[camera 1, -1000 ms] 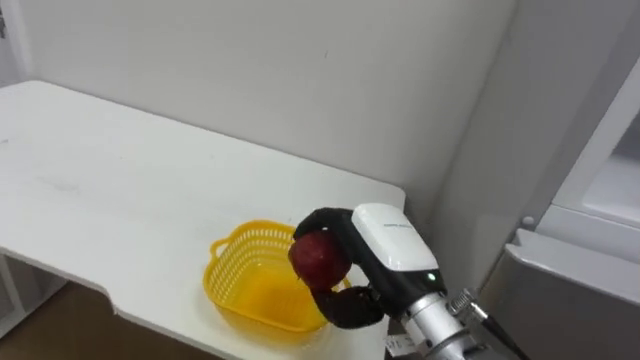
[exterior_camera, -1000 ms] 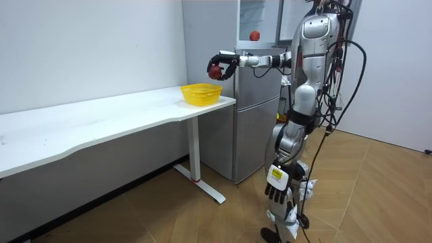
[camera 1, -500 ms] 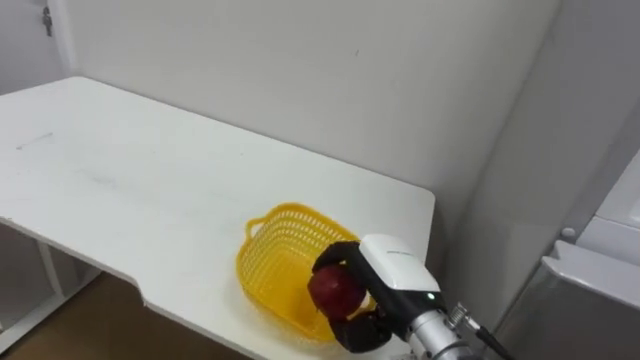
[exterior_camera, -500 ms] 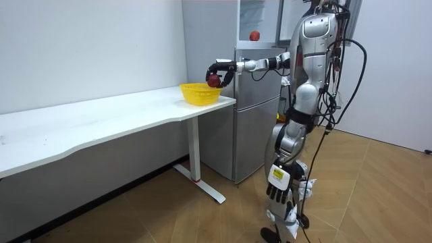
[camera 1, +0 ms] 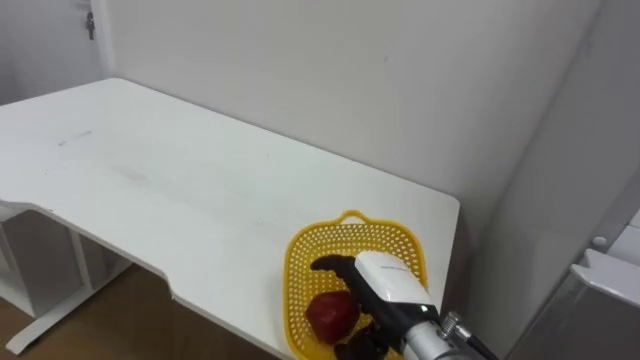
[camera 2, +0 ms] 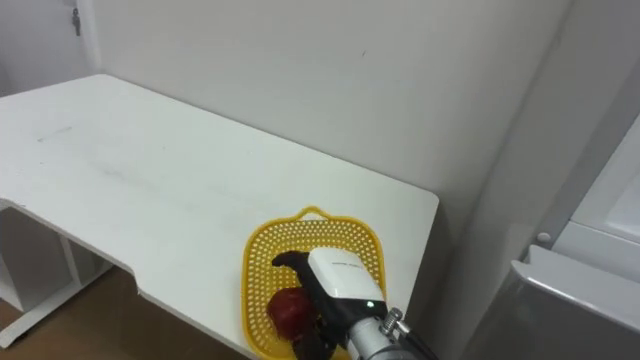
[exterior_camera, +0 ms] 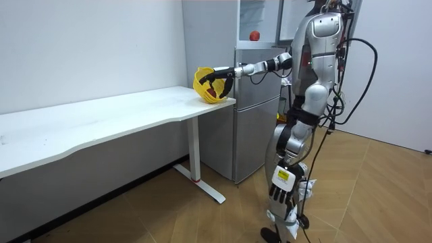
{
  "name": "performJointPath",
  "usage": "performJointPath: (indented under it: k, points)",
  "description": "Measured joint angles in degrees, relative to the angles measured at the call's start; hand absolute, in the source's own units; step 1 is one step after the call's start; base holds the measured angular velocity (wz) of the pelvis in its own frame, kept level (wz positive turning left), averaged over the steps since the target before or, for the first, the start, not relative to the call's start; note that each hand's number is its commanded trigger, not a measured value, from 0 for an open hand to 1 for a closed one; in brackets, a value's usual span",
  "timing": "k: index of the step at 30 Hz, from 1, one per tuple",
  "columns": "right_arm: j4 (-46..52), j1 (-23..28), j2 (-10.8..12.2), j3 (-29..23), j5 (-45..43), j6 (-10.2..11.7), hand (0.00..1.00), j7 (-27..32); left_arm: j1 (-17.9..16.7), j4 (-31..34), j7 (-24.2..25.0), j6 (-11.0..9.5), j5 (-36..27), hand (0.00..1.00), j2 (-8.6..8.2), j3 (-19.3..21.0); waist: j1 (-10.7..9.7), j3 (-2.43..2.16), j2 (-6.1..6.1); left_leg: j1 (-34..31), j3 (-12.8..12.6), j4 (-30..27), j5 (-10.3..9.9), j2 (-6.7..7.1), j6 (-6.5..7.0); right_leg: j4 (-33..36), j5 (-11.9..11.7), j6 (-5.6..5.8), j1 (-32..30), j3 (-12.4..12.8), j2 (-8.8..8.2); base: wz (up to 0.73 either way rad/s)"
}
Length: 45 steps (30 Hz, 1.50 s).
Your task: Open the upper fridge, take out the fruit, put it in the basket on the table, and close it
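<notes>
A red apple [camera 1: 328,315] is being released by the opening fingers of the right hand [camera 1: 386,284] inside the yellow basket [camera 1: 350,220], tipped at the white table's [camera 1: 180,180] corner; the left hand [exterior_camera: 279,192] is hanging slack.

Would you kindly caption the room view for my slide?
Beside the fridge, the robot's right hand releases a red apple in the tilted yellow basket.
</notes>
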State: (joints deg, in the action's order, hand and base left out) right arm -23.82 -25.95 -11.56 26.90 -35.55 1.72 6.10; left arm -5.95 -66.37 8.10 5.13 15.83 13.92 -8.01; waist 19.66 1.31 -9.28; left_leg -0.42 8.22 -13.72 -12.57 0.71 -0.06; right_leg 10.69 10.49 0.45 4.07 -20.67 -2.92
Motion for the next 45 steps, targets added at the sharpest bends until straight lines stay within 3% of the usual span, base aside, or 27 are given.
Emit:
performJointPath:
  k: [26, 36, 41, 45]
  points:
    - [-0.04, 0.00, 0.12, -0.06, 1.90, 0.01, 0.00, 0.00, -0.13, -0.05, 0.43, -0.08, 0.02, 0.00, -0.04, 0.03, -0.35, 0.21, -0.36, -0.02, -0.02, 0.02, 0.00, 0.01, 0.01, 0.03, 0.00, 0.00, -0.03, 0.04, -0.01, 0.00]
    - [-0.03, -0.19, -0.02, -3.87, 11.05, 0.21, 0.00, 1.19, -1.52, -0.03, 0.41, 0.03, 0.04, 0.00, 0.12, -0.05, -2.10, 0.48, 0.06, -0.16, 0.32, 0.01, -0.01, 0.07, 0.01, 0.06, 0.00, 0.01, 0.12, 0.03, 0.00, 0.01]
    - [0.28, -0.46, -0.98, -6.21, 11.94, 0.24, 0.00, 1.33, -2.00, 1.03, 0.45, 0.10, 0.16, 0.00, 0.14, 0.11, -2.35, 0.33, 0.50, -0.21, 0.06, 0.00, -0.02, 0.04, 0.02, 0.02, 0.00, 0.01, -0.10, 0.10, -0.02, -0.01]
    - [1.26, -2.28, -2.50, -6.24, 12.80, 0.23, 0.00, 1.31, -2.08, 1.27, 0.96, 0.23, 0.77, 0.00, 0.12, 0.10, -2.88, -0.05, 1.32, -0.15, -0.03, 0.00, -0.01, 0.03, 0.02, -0.01, 0.00, 0.01, -0.14, 0.10, -0.01, 0.00]
